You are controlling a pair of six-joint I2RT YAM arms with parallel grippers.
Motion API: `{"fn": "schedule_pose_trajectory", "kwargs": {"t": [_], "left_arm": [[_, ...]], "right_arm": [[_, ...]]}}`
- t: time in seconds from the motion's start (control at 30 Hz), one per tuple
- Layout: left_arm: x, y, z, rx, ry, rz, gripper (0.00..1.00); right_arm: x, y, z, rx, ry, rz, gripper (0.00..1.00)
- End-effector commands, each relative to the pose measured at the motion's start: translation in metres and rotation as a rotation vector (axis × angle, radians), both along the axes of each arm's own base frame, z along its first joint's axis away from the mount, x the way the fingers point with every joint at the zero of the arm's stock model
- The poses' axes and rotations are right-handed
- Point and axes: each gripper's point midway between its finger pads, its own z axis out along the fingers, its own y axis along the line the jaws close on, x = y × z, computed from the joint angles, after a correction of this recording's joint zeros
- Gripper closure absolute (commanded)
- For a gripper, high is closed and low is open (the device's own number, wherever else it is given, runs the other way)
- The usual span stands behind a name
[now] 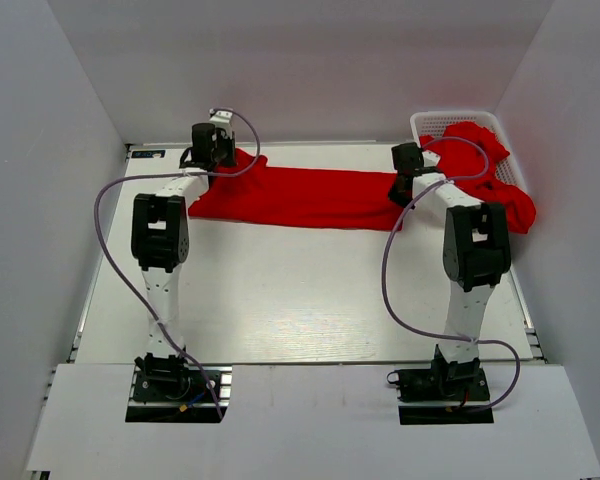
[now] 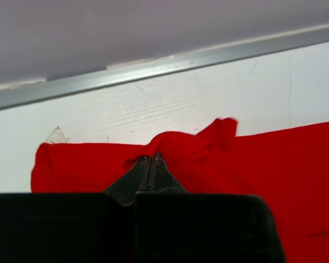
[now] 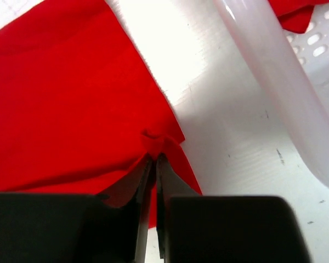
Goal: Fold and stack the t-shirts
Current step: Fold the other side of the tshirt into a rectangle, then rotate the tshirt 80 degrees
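A red t-shirt [image 1: 300, 196] lies folded into a long strip across the far part of the table. My left gripper [image 1: 212, 152] is shut on its left end, where the cloth bunches over the fingertips in the left wrist view [image 2: 175, 143]. My right gripper [image 1: 404, 186] is shut on the strip's right edge, pinching a small tuck of the cloth [image 3: 156, 141]. More red shirts [image 1: 492, 175] are heaped in and over the white basket [image 1: 432, 124] at the far right.
The white mesh basket's rim [image 3: 263, 66] runs close to the right of my right gripper. A metal rail [image 2: 153, 68] marks the table's far edge, just beyond the left gripper. White walls close in on both sides and the back.
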Motion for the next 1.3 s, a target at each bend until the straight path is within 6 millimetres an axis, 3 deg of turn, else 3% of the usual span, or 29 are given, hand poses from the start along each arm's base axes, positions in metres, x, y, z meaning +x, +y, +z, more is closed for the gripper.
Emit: {"fn": "schedule_pose_trajectory", "kwargs": {"t": [0.0,0.03,0.07,0.1,0.13,0.17,0.23,0.27,0.33,0.4,0.6,0.67,0.7,0.77,0.83,0.87,0.97,1.1,1.17,1.2,1.27], "left_arm": [[0.016,0.003,0.034,-0.038,-0.102,0.016,1.0],[0.019,0.008,0.03,-0.041,-0.097,0.054,0.91],[0.021,0.013,0.025,-0.042,-0.083,0.089,0.76],[0.025,0.022,0.032,-0.035,-0.092,0.143,0.25],[0.026,0.032,0.035,-0.044,-0.091,0.186,0.02],[0.028,0.037,0.031,-0.043,-0.081,0.216,0.0],[0.03,0.056,0.046,-0.046,-0.092,0.306,0.0],[0.031,0.064,0.052,-0.04,-0.095,0.354,0.0],[0.031,0.08,0.064,-0.063,-0.1,0.409,0.0],[0.027,0.082,0.082,-0.083,-0.103,0.395,0.0],[0.0,0.065,0.087,-0.115,-0.008,0.312,0.0],[-0.016,0.05,0.071,-0.116,0.071,0.26,0.0],[-0.022,0.05,0.074,-0.114,0.082,0.26,0.0],[-0.041,0.032,0.046,-0.134,0.186,0.194,0.0],[-0.057,0.018,0.036,-0.191,0.249,0.142,0.0],[-0.068,0.016,0.014,-0.202,0.307,0.143,0.0],[-0.091,0.007,-0.02,-0.237,0.403,0.15,0.0],[-0.105,0.009,-0.067,-0.244,0.538,0.198,0.0],[-0.104,0.008,-0.077,-0.246,0.573,0.209,0.0],[-0.106,0.01,-0.099,-0.232,0.619,0.224,0.0],[-0.1,0.011,-0.107,-0.229,0.655,0.246,0.0]], "right_arm": [[0.012,-0.005,0.007,0.01,-0.014,-0.034,0.84],[0.016,-0.005,0.01,0.012,-0.019,-0.038,0.8],[0.018,-0.005,0.01,0.008,-0.022,-0.04,0.65],[0.019,-0.005,0.006,0.005,-0.012,-0.04,0.58],[0.022,-0.007,0.009,0.005,-0.012,-0.043,0.51],[0.026,-0.006,0.015,0.003,-0.022,-0.038,0.41],[0.032,-0.006,0.024,-0.011,-0.026,-0.027,0.25],[0.033,-0.005,0.026,-0.021,-0.024,-0.011,0.1],[0.034,-0.007,0.037,-0.045,-0.032,0.007,0.1],[0.034,-0.001,0.044,-0.037,-0.04,0.041,0.1],[0.027,0.02,0.068,-0.041,-0.069,0.225,0.1],[0.022,0.031,0.071,-0.039,-0.065,0.307,0.1],[0.02,0.04,0.065,-0.031,-0.057,0.351,0.1],[0.015,0.049,0.057,-0.025,-0.036,0.399,0.1],[0.01,0.063,0.048,0.008,-0.011,0.45,0.1],[0.01,0.065,0.041,0.022,0.005,0.452,0.1],[0.002,0.078,0.015,0.084,0.065,0.476,0.1],[-0.004,0.085,-0.004,0.145,0.106,0.485,0.1],[-0.013,0.088,-0.018,0.178,0.14,0.499,0.1],[-0.015,0.089,-0.022,0.186,0.15,0.496,0.1],[-0.028,0.088,-0.038,0.197,0.197,0.492,0.1]]}}
